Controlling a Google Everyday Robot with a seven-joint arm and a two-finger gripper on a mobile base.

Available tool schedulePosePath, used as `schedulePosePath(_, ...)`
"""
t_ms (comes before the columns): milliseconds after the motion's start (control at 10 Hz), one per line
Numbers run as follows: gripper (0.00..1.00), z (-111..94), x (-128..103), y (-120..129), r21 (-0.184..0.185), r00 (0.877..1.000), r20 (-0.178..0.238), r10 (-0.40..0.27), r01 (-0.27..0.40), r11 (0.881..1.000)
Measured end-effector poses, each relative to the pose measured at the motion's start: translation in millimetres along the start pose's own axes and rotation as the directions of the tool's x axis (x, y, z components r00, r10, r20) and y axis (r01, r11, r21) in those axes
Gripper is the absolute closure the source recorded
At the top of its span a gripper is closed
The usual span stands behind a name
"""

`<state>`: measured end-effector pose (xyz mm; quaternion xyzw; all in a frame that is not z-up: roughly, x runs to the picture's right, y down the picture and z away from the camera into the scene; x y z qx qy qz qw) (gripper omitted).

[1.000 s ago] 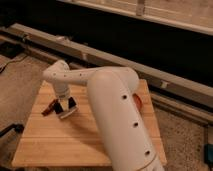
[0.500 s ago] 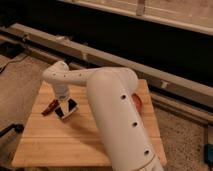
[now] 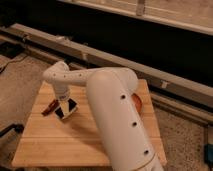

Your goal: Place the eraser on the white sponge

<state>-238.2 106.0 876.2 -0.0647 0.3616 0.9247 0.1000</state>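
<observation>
Scanning from the left, I see the wooden counter on a speckled floor, and near its left edge a slim red pen-like object lying at an angle. Just right of it sits the eraser, a flat black block, tilted, with a pale edge showing along its lower right side. I judge that pale strip to be the white sponge underneath or right against it, though I cannot tell from here whether the eraser lies squarely on top.

My end effector hangs directly over the eraser, touching or nearly touching its top. Whether it is grasping the block or has let go, I cannot tell; the wrist hides that part. Further right, the big white arm fills the middle of my view and covers much of the counter behind it. An orange-brown object peeks out past the arm on the right side.

My read is that I am at the placing step, with the eraser down at the sponge. What the next move calls for is a straight lift upward, so the block does not slide off the soft sponge or knock the pen.
</observation>
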Motion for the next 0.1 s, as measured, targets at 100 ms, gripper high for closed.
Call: schedulePosePath(100,0.20,0.0,0.1,0.0,0.000,1.000,0.000,0.000,0.000,1.000)
